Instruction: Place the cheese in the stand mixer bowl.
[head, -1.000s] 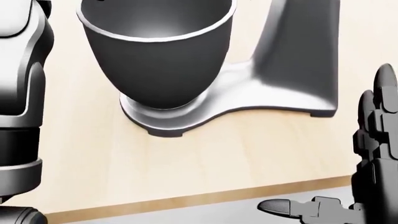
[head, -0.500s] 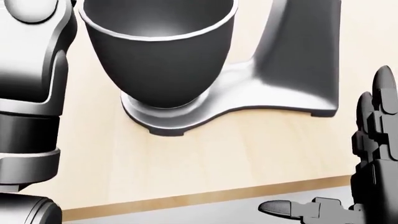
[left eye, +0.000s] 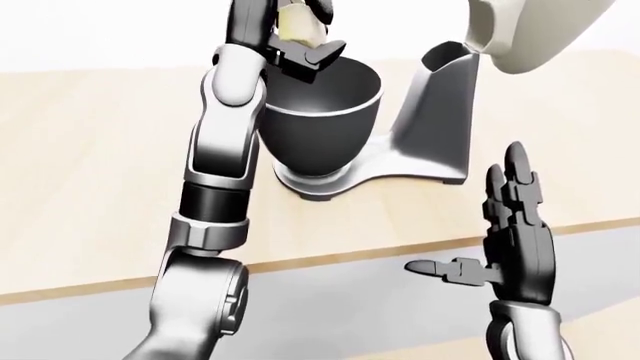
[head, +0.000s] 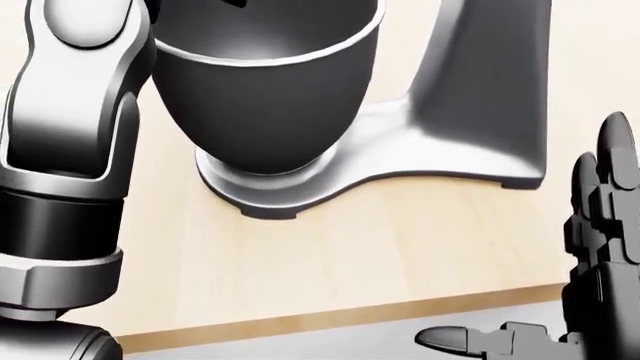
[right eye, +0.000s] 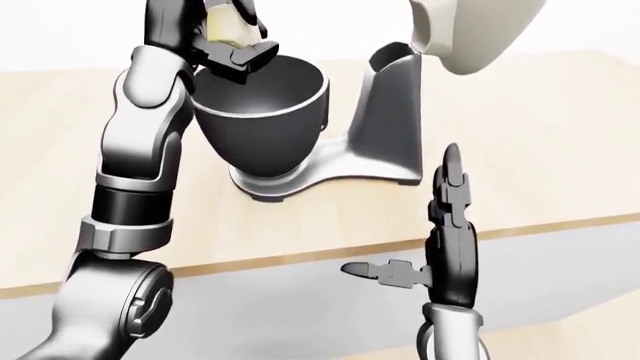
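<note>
The dark stand mixer bowl (left eye: 322, 124) sits on the mixer's silver base (left eye: 380, 166) on a light wooden counter (left eye: 90, 157). My left hand (left eye: 298, 41) is raised over the bowl's left rim and is shut on the pale yellow cheese (left eye: 298, 24), which shows between the fingers at the top of the left-eye view. In the right-eye view the cheese (right eye: 226, 24) is above the bowl (right eye: 262, 120). My right hand (left eye: 500, 225) is open and empty, fingers pointing up, at the counter's near edge, right of the mixer. The head view shows the bowl (head: 265, 90), the mixer's stand, my left forearm (head: 70, 150) and my right hand.
The mixer's cream tilt head (left eye: 525, 30) hangs above at the upper right. The mixer column (left eye: 440, 112) stands right of the bowl. The counter's near edge (left eye: 350, 259) runs across the lower part, with grey floor below.
My left arm has moved right and up toward the bowl, coming further into the head view. My right hand has stayed still.
</note>
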